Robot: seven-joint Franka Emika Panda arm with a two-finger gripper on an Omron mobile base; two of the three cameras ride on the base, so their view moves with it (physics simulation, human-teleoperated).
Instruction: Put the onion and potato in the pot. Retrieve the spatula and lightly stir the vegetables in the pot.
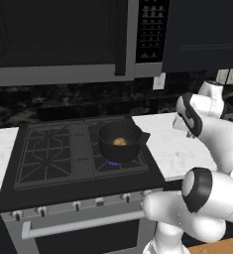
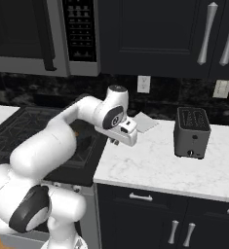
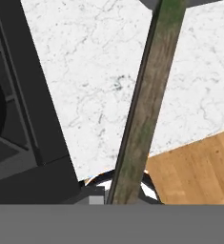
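Observation:
The black pot (image 1: 119,144) stands on the stove's front right burner, and a yellowish-tan vegetable lump (image 1: 120,142) lies inside it. My gripper (image 2: 117,141) hovers over the white counter just right of the stove, shut on the spatula. In the hand view the spatula's brown wooden handle (image 3: 149,105) runs from between my fingers up across the frame. Its flat grey blade (image 2: 145,122) points toward the back wall. From the left base view my hand (image 1: 188,130) sits to the right of the pot, apart from it.
A boxy dark toaster (image 2: 191,132) stands on the counter (image 2: 155,168) to the right. The stove (image 1: 53,154) has bare grates on its left side. A microwave (image 1: 63,39) hangs above it. A blue flame (image 1: 115,162) shows under the pot.

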